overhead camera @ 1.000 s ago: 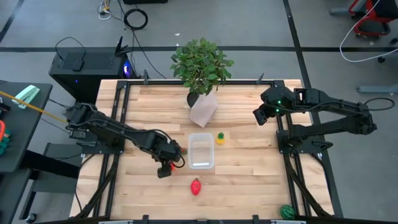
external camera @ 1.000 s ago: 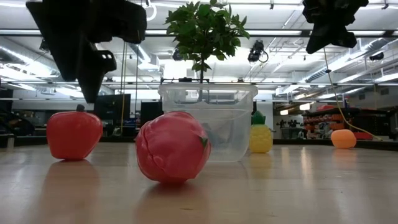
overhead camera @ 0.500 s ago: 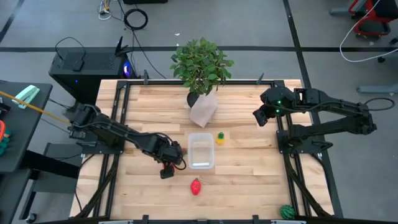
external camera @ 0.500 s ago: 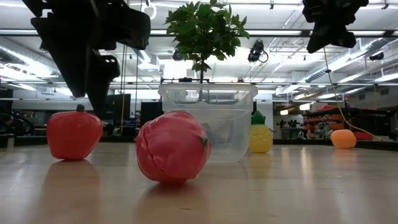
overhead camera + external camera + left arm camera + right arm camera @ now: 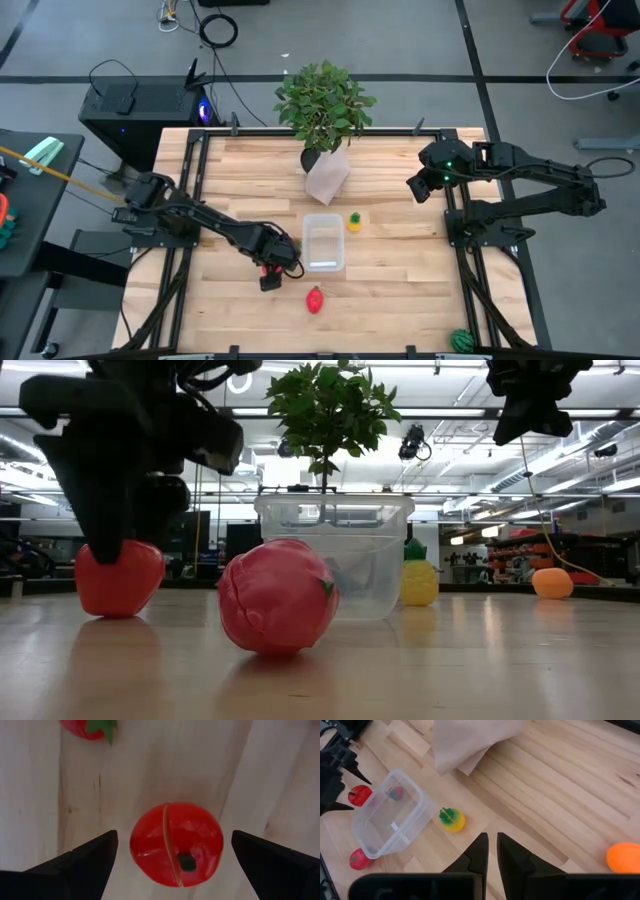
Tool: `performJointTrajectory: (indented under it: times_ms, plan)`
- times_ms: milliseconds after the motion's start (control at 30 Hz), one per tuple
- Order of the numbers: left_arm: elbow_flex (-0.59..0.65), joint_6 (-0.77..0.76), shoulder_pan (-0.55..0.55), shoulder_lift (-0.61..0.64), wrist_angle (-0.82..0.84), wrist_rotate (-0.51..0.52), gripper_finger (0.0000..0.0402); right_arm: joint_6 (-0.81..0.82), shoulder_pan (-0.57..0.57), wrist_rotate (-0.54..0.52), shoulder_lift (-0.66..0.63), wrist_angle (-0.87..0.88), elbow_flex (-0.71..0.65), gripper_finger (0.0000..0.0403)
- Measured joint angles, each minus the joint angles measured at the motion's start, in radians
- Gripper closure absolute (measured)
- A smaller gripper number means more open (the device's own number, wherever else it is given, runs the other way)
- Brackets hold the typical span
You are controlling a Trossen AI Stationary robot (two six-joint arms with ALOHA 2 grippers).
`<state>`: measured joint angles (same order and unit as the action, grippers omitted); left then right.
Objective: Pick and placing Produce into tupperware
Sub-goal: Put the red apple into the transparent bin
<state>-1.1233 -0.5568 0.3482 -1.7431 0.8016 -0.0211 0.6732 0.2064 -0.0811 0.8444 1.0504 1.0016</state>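
Wooden table (image 5: pixel 400 270): I am hovering my left gripper (image 5: pixel 172 851), jaws spread wide and gripping nothing, straddling the red apple (image 5: pixel 176 844), at nine o'clock of the tupperware (image 5: pixel 323 243).

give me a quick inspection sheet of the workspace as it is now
surface: wooden slat table, bare around the items
job's things: clear tub mid-table; red tomato on the wood beside it; pinkish-red fruit; yellow fruit; orange fruit; striped green one at table edge
clutter: potted plant in pale wrap
grippers: left end effector open, straddling the tomato, not closed on it; right end effector shut, waiting at the table's right side
cables: loose cords on floor
surroundings: black box behind the table
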Motion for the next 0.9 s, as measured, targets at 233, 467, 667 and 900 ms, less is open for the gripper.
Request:
performJointTrajectory:
  times_ms: [233, 467, 667, 900]
  plan:
    - [0.0, 0.004, 0.008, -0.048, -0.028, -0.001, 0.0002, 0.003, 0.0, 0.0, 0.0, 0.0, 0.0, 0.0357]
    - [0.0, 0.003, 0.009, -0.048, -0.026, -0.002, 0.0002, 0.004, 0.0, 0.004, 0.0, 0.0, 0.0, 0.0357]
    - [0.0, 0.019, 0.009, -0.048, -0.026, -0.002, 0.0007, 0.015, 0.0, 0.004, 0.0, 0.0, 0.0, 0.0357]
    - [0.0, 0.02, 0.009, -0.047, -0.026, -0.009, 0.0054, 0.03, 0.0, 0.004, 0.0, -0.001, 0.0, 0.0357]
